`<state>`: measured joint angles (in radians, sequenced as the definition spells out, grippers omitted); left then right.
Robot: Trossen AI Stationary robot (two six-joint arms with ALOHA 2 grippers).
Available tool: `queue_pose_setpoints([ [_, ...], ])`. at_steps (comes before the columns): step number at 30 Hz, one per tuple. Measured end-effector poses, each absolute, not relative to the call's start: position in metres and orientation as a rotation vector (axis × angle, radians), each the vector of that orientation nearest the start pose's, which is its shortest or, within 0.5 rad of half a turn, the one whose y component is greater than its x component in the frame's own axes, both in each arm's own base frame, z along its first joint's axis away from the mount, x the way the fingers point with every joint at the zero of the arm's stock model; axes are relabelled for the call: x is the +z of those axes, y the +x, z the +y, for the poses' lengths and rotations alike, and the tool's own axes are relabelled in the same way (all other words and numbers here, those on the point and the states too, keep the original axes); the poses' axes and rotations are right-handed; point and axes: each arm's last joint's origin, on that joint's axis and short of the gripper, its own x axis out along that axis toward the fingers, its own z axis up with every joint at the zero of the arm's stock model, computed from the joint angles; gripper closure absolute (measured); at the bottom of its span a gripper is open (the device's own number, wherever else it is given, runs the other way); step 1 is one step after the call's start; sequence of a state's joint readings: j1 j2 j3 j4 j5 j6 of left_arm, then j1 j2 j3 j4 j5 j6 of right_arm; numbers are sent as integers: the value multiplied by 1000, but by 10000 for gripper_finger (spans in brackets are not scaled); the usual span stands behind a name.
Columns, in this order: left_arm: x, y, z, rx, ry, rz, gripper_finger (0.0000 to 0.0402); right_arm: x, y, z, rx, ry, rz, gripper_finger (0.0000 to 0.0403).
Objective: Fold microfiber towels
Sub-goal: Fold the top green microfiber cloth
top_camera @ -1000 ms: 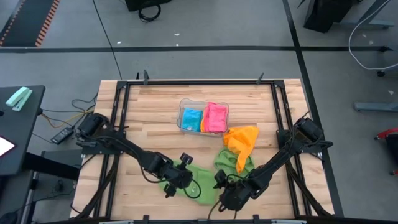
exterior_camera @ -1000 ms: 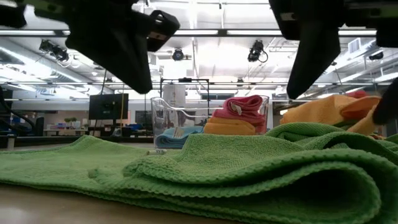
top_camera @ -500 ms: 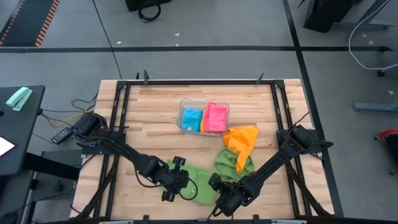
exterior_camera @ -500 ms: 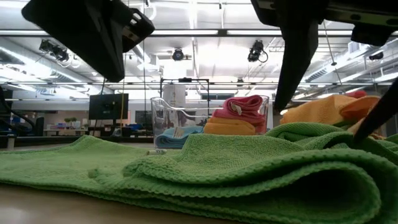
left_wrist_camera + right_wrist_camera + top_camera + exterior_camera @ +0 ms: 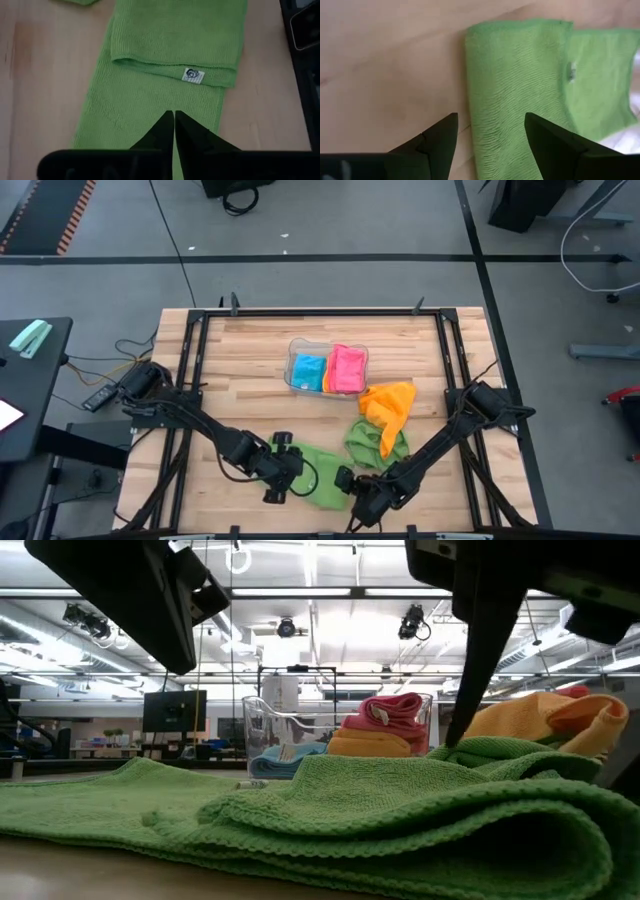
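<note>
A green microfiber towel [image 5: 318, 478] lies near the table's front edge, folded lengthwise. A shorter flap bearing a small label [image 5: 192, 75] is turned over its right part. My left gripper [image 5: 173, 116] hangs shut above the towel's left part, well clear of it in the low view [image 5: 170, 610]. My right gripper [image 5: 490, 131] is open over the towel's right end, one finger above bare wood and the other above the cloth [image 5: 515, 90]. More green cloth [image 5: 374, 442] lies bunched under an orange towel [image 5: 388, 405]. My right gripper comes down slanting from the right. In the low view one fingertip [image 5: 458, 735] reaches the top of the green towel's fold [image 5: 480, 752]. Whether it touches the cloth I cannot tell. My left gripper touches nothing.
A clear plastic tray [image 5: 296, 352] at the table's middle far side holds folded blue [image 5: 308, 370] and pink [image 5: 346, 368] towels. Bare wood lies to the left of the green towel and along the far edge. A black frame [image 5: 190, 350] runs round the table.
My right gripper has sunk toward the green towel's right end and rolled about its own line, staying open. My left gripper has rolled too, staying shut above the towel. The towel has not moved.
</note>
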<state>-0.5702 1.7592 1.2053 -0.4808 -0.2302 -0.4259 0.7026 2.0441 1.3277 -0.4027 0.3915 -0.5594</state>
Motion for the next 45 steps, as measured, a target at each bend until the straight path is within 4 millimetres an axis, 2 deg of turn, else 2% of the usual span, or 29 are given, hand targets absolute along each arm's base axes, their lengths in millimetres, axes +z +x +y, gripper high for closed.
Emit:
queue_pose_setpoints([
  [6, 202, 302, -192, -79, -34, 999, 385, 130, 318, 246, 565, -1142, 868, 171],
  [22, 202, 295, -203, -78, -79, 1003, 385, 122, 325, 233, 660, -1156, 823, 251],
  [32, 202, 294, -205, -65, -111, 1006, 374, 121, 329, 228, 688, -1059, 837, 358],
  [38, 196, 285, -214, -22, -86, 1026, 381, 124, 326, 229, 699, -1054, 838, 364],
  [42, 189, 279, -217, 39, -17, 1025, 385, 140, 324, 227, 710, -1012, 838, 364],
  [45, 188, 276, -217, 61, -27, 1036, 383, 148, 324, 227, 729, -971, 872, 364],
])
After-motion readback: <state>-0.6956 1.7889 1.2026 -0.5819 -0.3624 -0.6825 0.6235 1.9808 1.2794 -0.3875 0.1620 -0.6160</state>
